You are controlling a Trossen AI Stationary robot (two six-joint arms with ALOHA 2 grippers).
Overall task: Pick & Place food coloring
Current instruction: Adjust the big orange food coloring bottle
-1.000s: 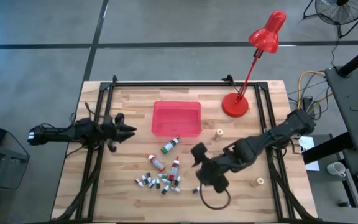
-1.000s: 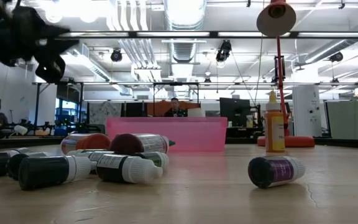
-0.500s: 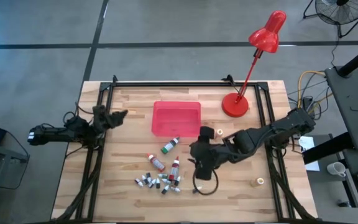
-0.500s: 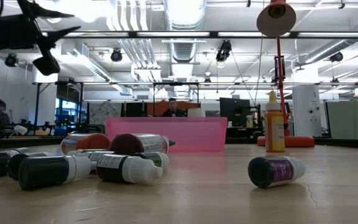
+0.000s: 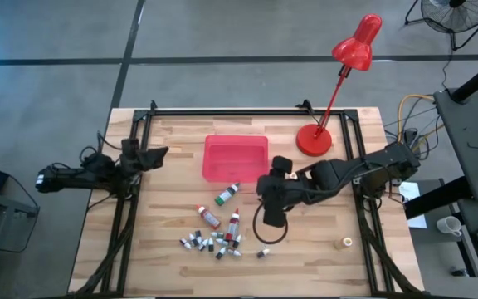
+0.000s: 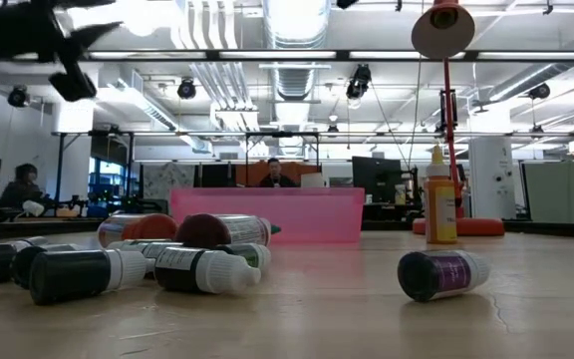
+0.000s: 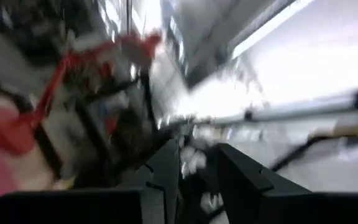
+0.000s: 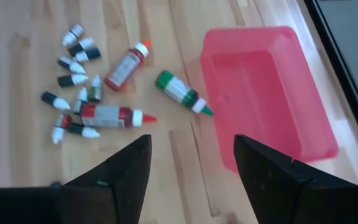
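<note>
Wooden slatted table fills the middle of the high view; shallow red rectangular plastic tray sits upper centre, empty as far as the right wrist view shows.

Right arm has swung up the table over the last second: from lower centre-right it now lies just right of the tray. Right gripper hangs over bare wood below the tray's lower right corner. Its dark fingers stand well apart, nothing between them, though they have drawn in a little.

Left arm has pulled back to the left edge of the table. Left gripper is lifted; in its blurred wrist view the fingers look nearly together with a narrow gap, apparently holding nothing.

Food coloring: green squeeze tube lies just beside the tray's near edge; two red tubes and the cluster of small dark white-capped vials lie scattered lower centre. One dark vial lies apart.

Judgement: no bottle is in the tray yet; the right gripper is held high, not lined up for a pick.
</note>
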